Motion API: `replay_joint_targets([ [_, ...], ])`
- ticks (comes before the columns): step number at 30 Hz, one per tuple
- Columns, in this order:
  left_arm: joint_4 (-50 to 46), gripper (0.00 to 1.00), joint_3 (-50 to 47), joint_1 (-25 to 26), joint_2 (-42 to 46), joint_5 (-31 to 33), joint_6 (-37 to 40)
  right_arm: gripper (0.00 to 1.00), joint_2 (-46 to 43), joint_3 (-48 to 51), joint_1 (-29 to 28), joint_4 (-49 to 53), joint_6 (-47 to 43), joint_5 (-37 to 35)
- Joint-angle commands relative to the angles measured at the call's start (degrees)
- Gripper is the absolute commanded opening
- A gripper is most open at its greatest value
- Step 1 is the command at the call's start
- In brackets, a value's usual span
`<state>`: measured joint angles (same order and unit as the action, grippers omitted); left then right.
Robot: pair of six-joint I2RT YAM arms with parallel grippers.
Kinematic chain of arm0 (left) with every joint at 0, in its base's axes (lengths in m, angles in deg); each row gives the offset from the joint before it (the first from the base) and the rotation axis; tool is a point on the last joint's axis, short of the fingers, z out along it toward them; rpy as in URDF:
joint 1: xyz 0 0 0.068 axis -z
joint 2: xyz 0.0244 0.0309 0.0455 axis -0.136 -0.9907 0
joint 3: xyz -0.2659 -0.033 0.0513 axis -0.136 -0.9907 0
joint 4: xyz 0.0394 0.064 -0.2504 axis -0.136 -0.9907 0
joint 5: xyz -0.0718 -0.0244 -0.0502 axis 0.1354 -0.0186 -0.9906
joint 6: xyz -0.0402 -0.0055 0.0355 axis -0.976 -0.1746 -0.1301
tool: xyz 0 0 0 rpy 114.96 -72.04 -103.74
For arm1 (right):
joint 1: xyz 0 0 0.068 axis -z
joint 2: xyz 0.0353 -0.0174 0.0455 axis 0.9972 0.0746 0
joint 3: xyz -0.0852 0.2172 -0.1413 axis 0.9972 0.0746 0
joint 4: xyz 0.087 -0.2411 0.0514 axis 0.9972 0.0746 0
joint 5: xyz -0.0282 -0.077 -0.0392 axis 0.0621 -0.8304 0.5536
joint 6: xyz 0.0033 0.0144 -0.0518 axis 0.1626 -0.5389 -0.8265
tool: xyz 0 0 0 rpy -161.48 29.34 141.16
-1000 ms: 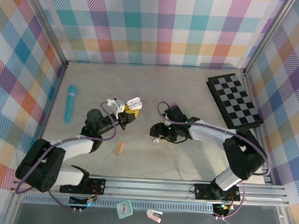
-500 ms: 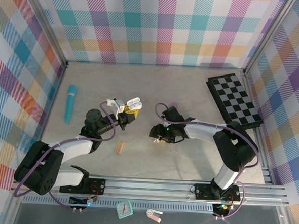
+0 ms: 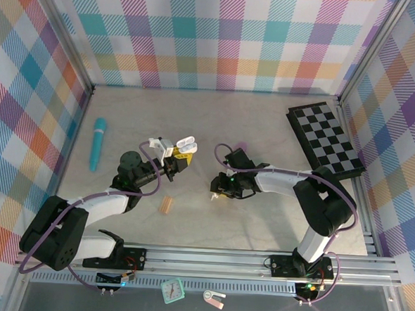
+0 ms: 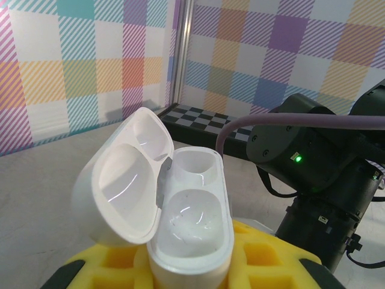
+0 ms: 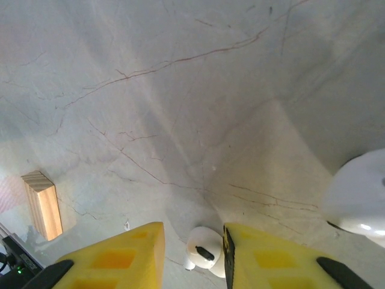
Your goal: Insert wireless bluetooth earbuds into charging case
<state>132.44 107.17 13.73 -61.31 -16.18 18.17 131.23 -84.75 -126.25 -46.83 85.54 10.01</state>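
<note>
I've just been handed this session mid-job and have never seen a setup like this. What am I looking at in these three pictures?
Two robot arms are bolted at the near edge of a table. The overhead picture looks down from behind them: left arm on the left, right arm on the right. The other two pictures come from cameras on each wrist, with yellow jaws at the bottom. On the table lie a teal cylinder, a checkerboard and a small wooden block. The left jaws are shut on an open white charging case, both wells empty. The right jaws stand either side of a white earbud lying on the table, with a gap on one side, so it isn't gripped yet.
</note>
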Motion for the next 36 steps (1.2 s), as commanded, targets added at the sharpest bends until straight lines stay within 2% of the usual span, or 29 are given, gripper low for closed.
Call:
replay_joint_targets([
  [1, 1.6, 0.07, 0.4, -0.4, 0.9, -1.4, 0.5, 0.32, 1.2, 0.0, -0.2, 0.2, -0.6, 1.0],
  [16, 1.7, 0.07, 0.4, -0.4, 0.4, -1.2, 0.4, 0.31, -0.3, 2.3, -0.3, 0.6, -3.9, 3.8],
  [24, 2.0, 0.07, 0.5, -0.4, 0.2, -1.4, 0.1, 0.25, 0.7, 1.8, -0.5, 0.4, -4.3, 3.5],
  [29, 1.9, 0.07, 0.6, -0.4, 0.1, -1.4, 0.2, 0.19, 0.0, 1.9, -0.6, 1.4, -4.9, 2.5],
  [36, -3.7, 0.08, 1.5, -0.1, 1.3, -1.8, 3.1, 0.18, -3.9, 0.4, -0.6, 5.7, -7.6, -1.6],
])
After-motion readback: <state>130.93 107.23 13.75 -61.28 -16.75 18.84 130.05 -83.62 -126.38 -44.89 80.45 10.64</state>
